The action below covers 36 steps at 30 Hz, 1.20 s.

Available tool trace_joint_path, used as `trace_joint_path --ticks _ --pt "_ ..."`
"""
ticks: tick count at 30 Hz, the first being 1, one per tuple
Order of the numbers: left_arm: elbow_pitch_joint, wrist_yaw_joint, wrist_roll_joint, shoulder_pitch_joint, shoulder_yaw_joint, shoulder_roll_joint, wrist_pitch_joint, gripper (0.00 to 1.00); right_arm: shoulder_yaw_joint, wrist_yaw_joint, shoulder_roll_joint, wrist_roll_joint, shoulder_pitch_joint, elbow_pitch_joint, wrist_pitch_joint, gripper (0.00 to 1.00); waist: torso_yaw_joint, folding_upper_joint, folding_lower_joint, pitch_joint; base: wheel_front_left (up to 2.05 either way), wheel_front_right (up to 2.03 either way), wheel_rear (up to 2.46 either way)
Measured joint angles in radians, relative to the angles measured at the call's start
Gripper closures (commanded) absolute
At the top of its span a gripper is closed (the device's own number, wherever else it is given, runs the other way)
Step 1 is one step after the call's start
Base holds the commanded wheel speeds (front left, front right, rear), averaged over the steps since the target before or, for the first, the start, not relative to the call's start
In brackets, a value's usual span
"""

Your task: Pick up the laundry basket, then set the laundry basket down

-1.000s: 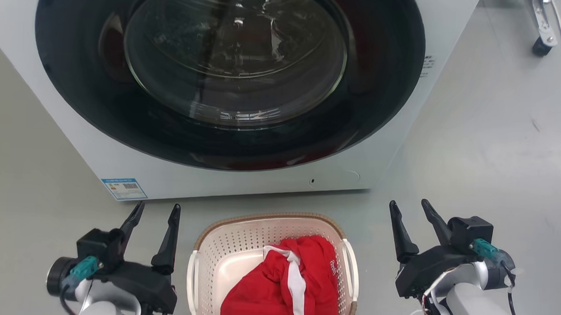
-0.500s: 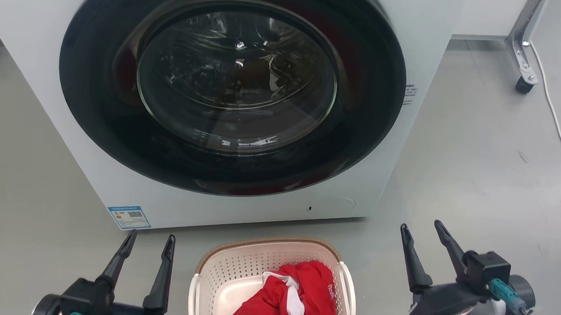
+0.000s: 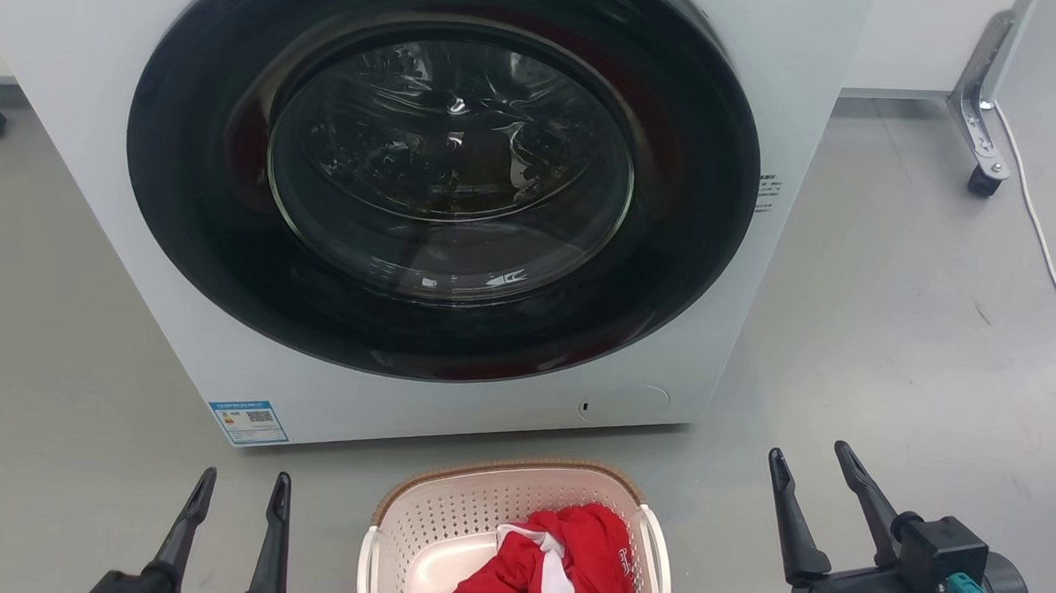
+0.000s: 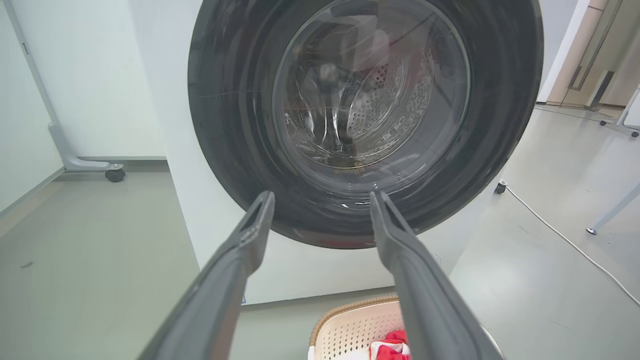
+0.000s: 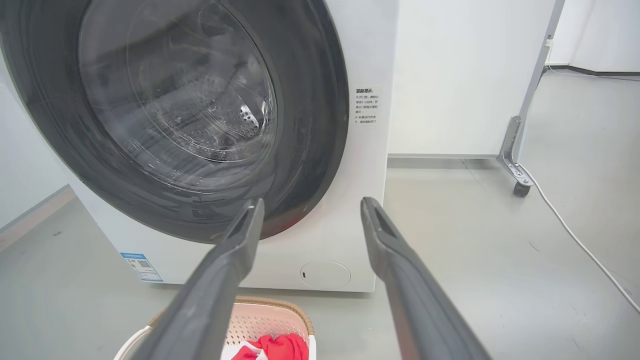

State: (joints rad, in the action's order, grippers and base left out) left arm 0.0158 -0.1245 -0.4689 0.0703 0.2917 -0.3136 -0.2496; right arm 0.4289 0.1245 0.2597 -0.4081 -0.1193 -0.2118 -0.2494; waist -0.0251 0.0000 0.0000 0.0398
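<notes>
one laundry basket, cream with perforated walls and a brown woven-look rim, sits on the grey floor at the bottom centre of the head view, just in front of a single white front-loading washing machine. two white side handles show, one on its left and one on its right. inside lies one crumpled red garment with a white band; the rest of the basket's pale bottom is bare.

two pincers flank the basket, neither touching it. the left pincer hangs over the floor to the basket's left, its two dark fingers apart with a clear gap and nothing between them. the right pincer stands well off to the basket's right, fingers likewise spread and empty.

in the left wrist view, the left pincer points at the machine's closed round glass door, with the basket low between its fingers. in the right wrist view, the right pincer aims at the machine's lower front, with the basket and garment at the bottom edge.

one blue label marks the machine's lower left corner. one white cable runs across the floor at right, past a grey frame leg on a black caster.
</notes>
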Motion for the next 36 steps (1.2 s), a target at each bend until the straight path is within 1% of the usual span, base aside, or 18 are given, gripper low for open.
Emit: trace_joint_path --ticks 9,24,25,31,36 --pt "-0.001 0.0 0.043 0.023 -0.045 0.043 0.029 0.0 -0.055 0.0 0.001 0.042 0.034 0.039 0.003 0.0 0.001 0.0 0.0 -0.002 0.0 0.0 0.0" --pt "-0.034 0.0 0.094 0.04 -0.067 0.072 0.087 0.0 -0.093 0.0 -0.02 0.097 0.063 0.101 0.047 0.0 0.003 0.0 0.0 -0.006 0.0 0.0 0.0" --pt "-0.032 0.0 0.094 0.04 -0.067 0.074 0.089 1.0 -0.092 0.0 -0.021 0.099 0.065 0.101 0.05 1.0 0.003 0.0 0.0 -0.006 0.0 0.0 0.0" --pt "0.011 0.003 0.087 0.051 -0.061 0.095 0.091 1.0 -0.089 -0.003 -0.041 0.088 0.096 0.059 0.056 1.0 0.003 0.0 0.0 -0.006 0.0 0.0 0.0" --pt "0.019 0.011 0.046 0.051 -0.073 0.1 0.104 1.0 -0.111 -0.011 -0.044 0.056 0.095 0.055 0.065 1.0 0.004 0.0 0.0 -0.007 0.0 0.0 0.0"
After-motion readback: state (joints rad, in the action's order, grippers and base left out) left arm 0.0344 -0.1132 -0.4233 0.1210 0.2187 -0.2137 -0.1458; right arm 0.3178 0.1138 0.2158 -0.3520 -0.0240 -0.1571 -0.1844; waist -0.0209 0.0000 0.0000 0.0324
